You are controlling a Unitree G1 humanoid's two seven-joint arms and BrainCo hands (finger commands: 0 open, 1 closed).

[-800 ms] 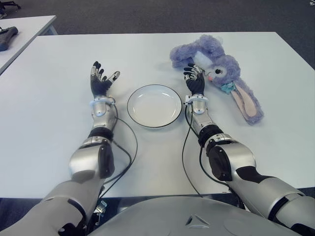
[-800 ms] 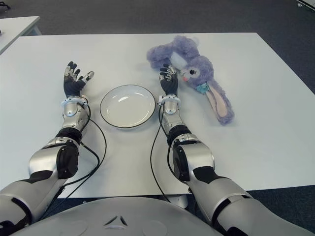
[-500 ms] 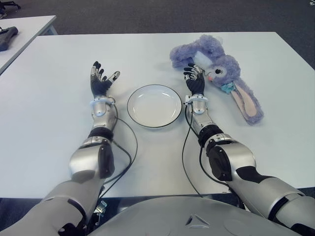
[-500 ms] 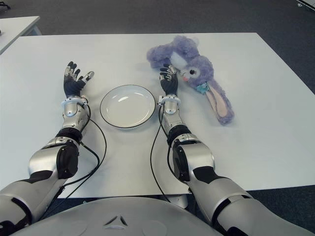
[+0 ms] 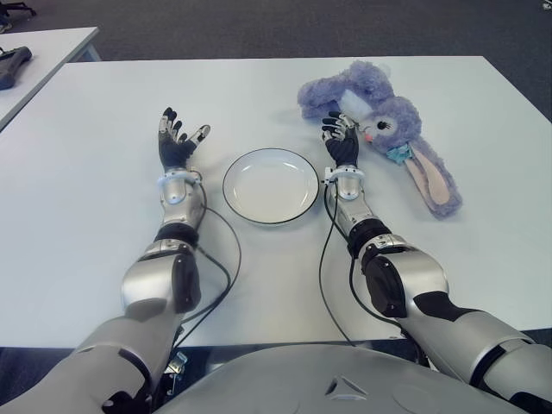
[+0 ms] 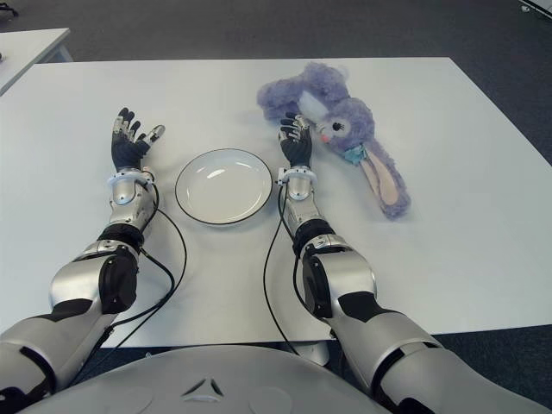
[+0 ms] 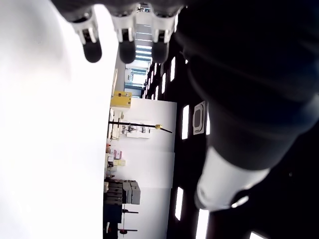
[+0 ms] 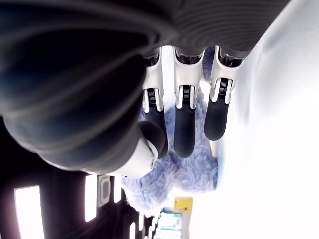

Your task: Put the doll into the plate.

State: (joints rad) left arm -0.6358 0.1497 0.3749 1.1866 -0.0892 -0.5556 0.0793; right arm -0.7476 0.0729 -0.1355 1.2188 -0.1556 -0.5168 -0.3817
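Table [image 5: 86, 172] holds one doll [image 5: 379, 121], one plate [image 5: 271, 185]; right robot hand [image 5: 341, 138] partly curled beside doll, left robot hand [image 5: 177, 142] spread.

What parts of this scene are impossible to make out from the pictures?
- Whether the right hand touches the doll: in the eye views the hand covers that spot, and the right wrist view shows only fingers in front of fur.
- The dark object on the side table: cut off by the left eye view's edge.
- The plate and left hand are plain; the left wrist view shows neither plate nor doll.
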